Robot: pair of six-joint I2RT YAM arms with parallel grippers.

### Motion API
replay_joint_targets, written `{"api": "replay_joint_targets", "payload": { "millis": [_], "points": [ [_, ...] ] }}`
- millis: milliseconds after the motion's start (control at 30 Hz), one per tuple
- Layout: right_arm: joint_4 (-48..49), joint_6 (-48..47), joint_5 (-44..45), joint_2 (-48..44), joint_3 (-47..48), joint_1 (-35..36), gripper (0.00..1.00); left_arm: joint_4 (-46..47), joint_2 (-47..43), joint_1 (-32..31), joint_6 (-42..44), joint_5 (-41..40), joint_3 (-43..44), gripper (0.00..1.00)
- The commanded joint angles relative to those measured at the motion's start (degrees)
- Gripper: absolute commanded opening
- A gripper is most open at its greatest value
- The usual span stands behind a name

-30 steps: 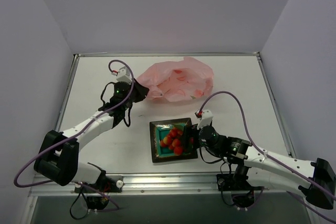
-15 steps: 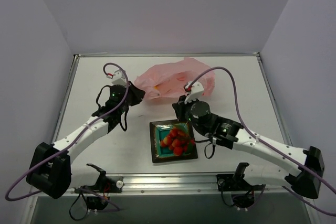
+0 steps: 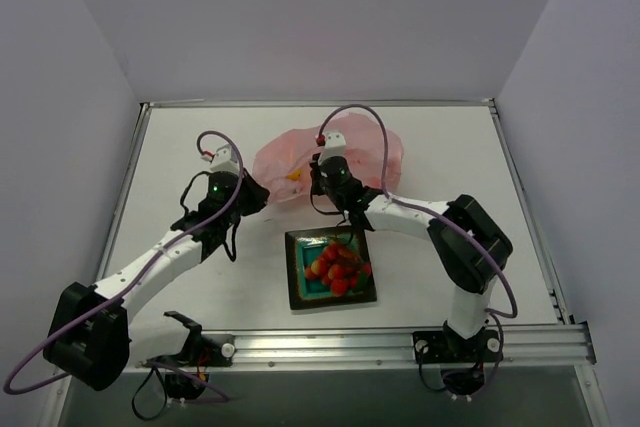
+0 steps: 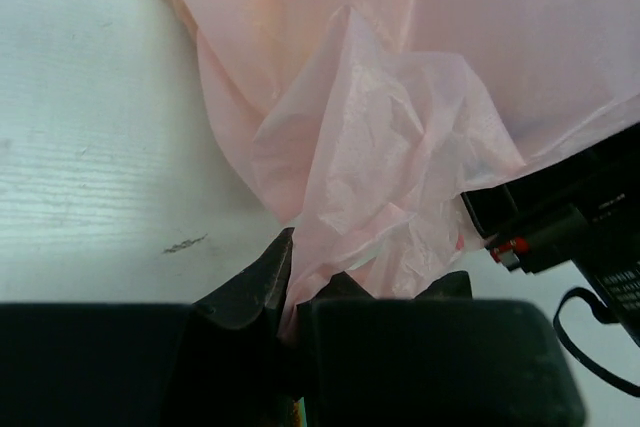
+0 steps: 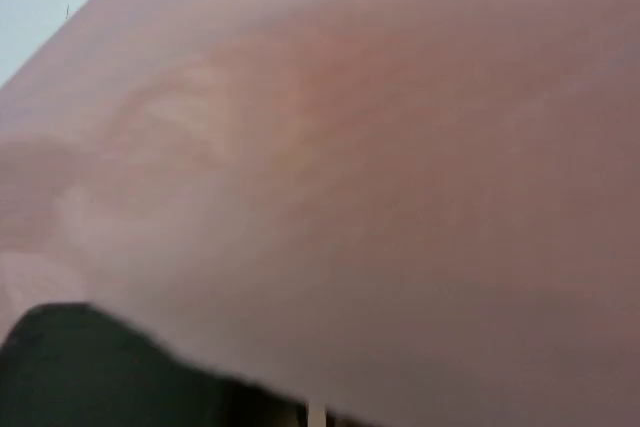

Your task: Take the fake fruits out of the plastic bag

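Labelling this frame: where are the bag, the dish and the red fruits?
bag (image 3: 282, 152), top view, its left part.
dish (image 3: 292, 269), top view, its left rim.
red fruits (image 3: 338, 265), top view, middle of the cluster.

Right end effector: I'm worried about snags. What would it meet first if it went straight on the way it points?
The pink plastic bag: its film fills the right wrist view just ahead; what lies behind the film can't be judged.

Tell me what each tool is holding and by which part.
The left tool pinches the plastic bag by a bunched fold at its edge. The right tool is shut at the bag; whether it grips anything cannot be told.
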Motion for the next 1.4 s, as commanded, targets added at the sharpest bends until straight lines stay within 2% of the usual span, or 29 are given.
{"api": "replay_joint_targets", "payload": {
  "millis": [0, 167, 367, 467, 767, 800, 867, 900, 967, 1133, 1300, 1367],
  "points": [
    [10.19, 1.39, -1.04, 5.49, 2.87, 0.92, 0.0, -5.18, -2.18, -0.45, 1.8, -3.82, 0.64, 0.02],
    [14.24, 3.15, 0.63, 8.68, 1.2, 5.58, 0.0, -7.48, -5.52, -0.45, 1.27, -8.13, -1.73, 0.02],
    [10.21, 4.21, -0.43, 6.48, 5.32, 1.45, 0.01, -6.34, -4.99, -0.54, 0.57, -7.34, -2.53, 0.02],
    [5.64, 2.98, -0.17, 8.32, 10.49, 0.31, 0.2, -6.08, -4.55, -0.54, 0.57, -7.26, -2.7, 0.02],
    [3.09, 4.99, 0.98, 20.44, 22.81, -1.27, 0.42, -3.79, -3.32, -0.72, -0.22, -5.15, -2.53, 0.03],
    [3.08, 5.43, 0.72, 22.28, 24.91, -1.36, 0.5, -3.7, -3.15, -0.72, 0.04, -4.97, -2.27, 0.02],
    [2.73, 6.49, -0.95, 24.14, 26.86, -1.28, 0.59, -4.05, -2.71, -0.72, 0.22, -5.06, -1.91, 0.02],
    [2.56, 6.75, -1.13, 25.45, 27.56, -1.28, 0.67, -4.14, -2.71, -0.63, 0.39, -5.06, -1.65, 0.02],
    [2.73, 7.46, -2.27, 26.86, 28.18, -1.01, 0.75, -4.14, -2.79, -0.72, 0.39, -5.15, -1.73, 0.02],
    [2.21, 8.16, -4.74, 28.36, 26.96, -0.93, 0.76, -3.7, -3.15, -0.63, 0.13, -5.41, -2.79, 0.02],
    [5.98, 8.95, -5.26, 25.91, 20.28, -0.83, 0.76, -2.65, -3.85, -0.81, 0.04, -5.33, -2.79, 0.02],
    [5.81, 7.81, -5.53, 26.08, 21.49, -0.92, 0.86, -2.39, -3.59, -0.81, 0.13, -5.15, -2.44, 0.02]
  ]
}}
